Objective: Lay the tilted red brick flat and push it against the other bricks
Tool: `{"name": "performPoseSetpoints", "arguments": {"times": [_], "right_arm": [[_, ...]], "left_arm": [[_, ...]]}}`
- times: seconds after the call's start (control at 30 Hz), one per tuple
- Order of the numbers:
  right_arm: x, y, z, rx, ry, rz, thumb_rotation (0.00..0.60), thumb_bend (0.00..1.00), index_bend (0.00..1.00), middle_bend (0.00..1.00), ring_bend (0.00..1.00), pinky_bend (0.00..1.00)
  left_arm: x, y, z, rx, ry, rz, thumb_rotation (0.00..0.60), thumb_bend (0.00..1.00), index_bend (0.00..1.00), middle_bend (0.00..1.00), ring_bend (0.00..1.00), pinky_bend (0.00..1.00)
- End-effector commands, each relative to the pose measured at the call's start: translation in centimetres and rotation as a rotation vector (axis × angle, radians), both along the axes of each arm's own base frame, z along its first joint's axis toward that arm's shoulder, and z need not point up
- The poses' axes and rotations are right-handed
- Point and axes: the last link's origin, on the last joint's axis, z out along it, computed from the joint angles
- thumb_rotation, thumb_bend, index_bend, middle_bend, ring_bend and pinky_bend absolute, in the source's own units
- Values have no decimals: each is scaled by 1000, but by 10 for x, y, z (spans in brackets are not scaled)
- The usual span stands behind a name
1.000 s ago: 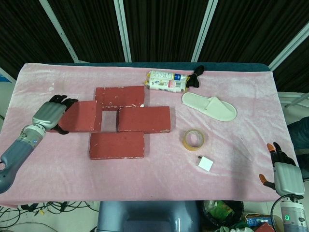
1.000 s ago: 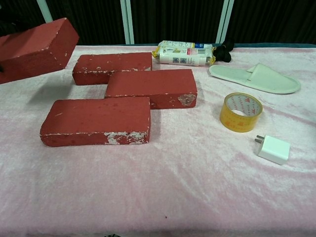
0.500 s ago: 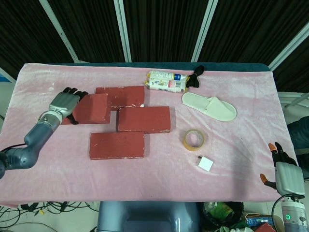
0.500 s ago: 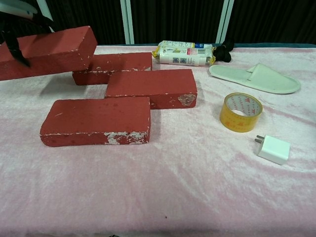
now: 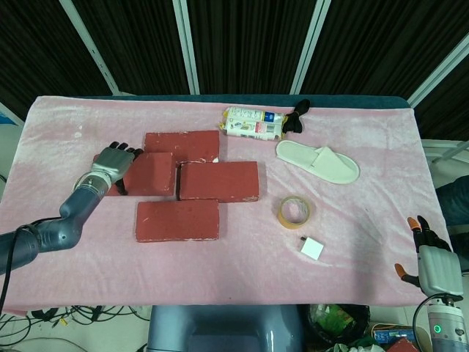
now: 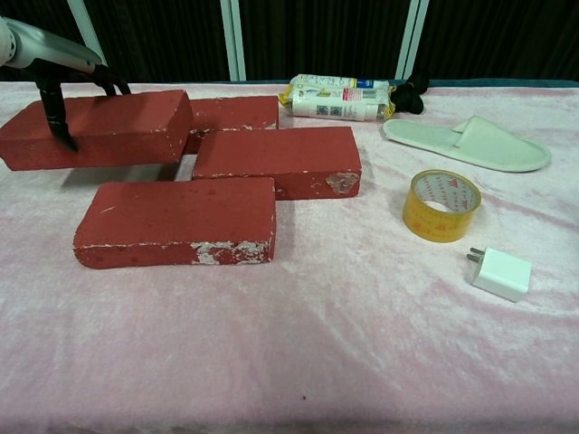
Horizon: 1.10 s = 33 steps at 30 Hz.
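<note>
The left hand (image 5: 116, 159) grips the tilted red brick (image 5: 146, 173); the right hand (image 5: 432, 264) rests spread, empty. Lower the brick level, then slide it flush against the 3 other bricks (image 5: 218, 180).

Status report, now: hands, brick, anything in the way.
Left hand grips held brick, nearly level, close beside the other bricks. Right hand open, idle at table edge. Nothing in the path.
</note>
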Motion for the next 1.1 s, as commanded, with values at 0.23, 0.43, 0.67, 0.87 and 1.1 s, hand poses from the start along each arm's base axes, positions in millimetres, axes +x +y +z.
{"name": "performPoseSetpoints", "arguments": {"times": [0.23, 0.43, 0.67, 0.87, 1.1], "right_arm": [[0, -1, 0, -1, -2, -1, 600, 158, 75, 10, 153, 231], [0, -1, 1, -2, -3, 0, 600, 158, 76, 10, 153, 230], [0, -1, 0, 0, -2, 0, 600, 158, 75, 10, 153, 231], [0, -1, 0, -1, -2, -2, 600, 158, 76, 10, 153, 230], [0, -1, 0, -1, -1, -3, 600, 157, 75, 10, 153, 230]], "left_arm": [[6, 2, -13, -15, 47, 5, 600, 41, 146, 189, 0, 0], [4, 2, -18, -11, 78, 18, 600, 41, 146, 189, 0, 0], [2, 2, -21, -7, 98, 19, 600, 41, 146, 190, 0, 0], [3, 1, -24, -4, 100, 19, 600, 41, 146, 190, 0, 0], [4, -2, -28, -13, 101, 19, 600, 41, 146, 191, 0, 0]]}}
